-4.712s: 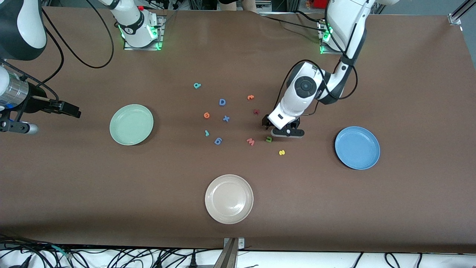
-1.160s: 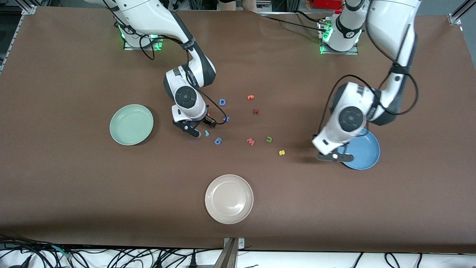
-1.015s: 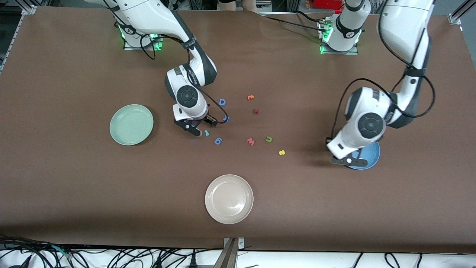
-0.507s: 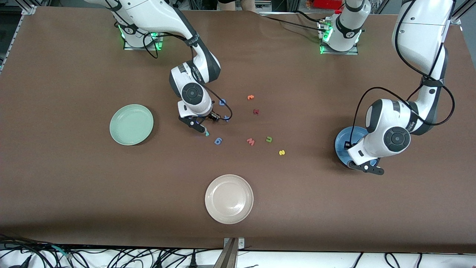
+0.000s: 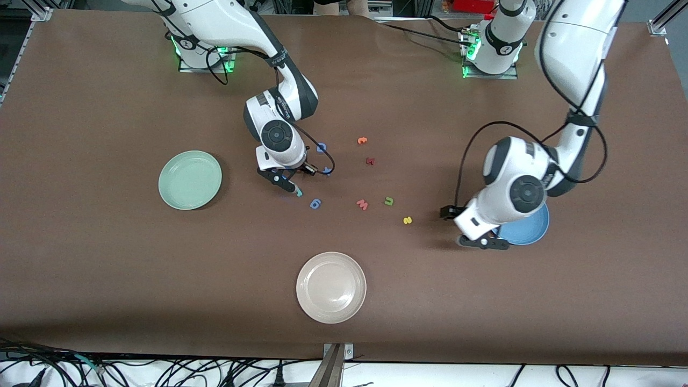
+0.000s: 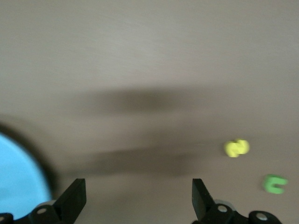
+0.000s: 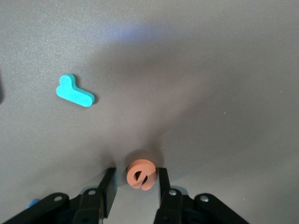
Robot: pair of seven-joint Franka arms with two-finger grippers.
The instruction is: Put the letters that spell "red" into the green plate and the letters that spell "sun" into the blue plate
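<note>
1. Well, in the front view the brown matte table (image 5: 107,269) carries three smooth round plates: the green plate (image 5: 190,179) toward the right arm's end, the blue plate (image 5: 529,228) toward the left arm's end, partly hidden by the left arm, and a beige plate (image 5: 331,287) nearest the camera. Small foam letters lie scattered between them: the yellow "s" (image 5: 407,220), the green "u" (image 5: 388,201), a pink "w" (image 5: 362,204). The right gripper (image 5: 287,180) sits low among the letters; the left gripper (image 5: 475,236) hangs over the table beside the blue plate.
2. In the left wrist view the left gripper (image 6: 138,200) stands wide apart, holding nothing; the blue plate (image 6: 18,177) shows at one edge, the yellow "s" (image 6: 237,148) and green "u" (image 6: 274,183) lie apart from it.
3. In the right wrist view the round orange "e" (image 7: 141,174) sits between the right gripper (image 7: 135,184) fingers (image 7: 108,186), which are nearly touching its sides; whether they grip it I cannot tell. The thin teal "r" (image 7: 74,92) lies flat nearby.
</note>
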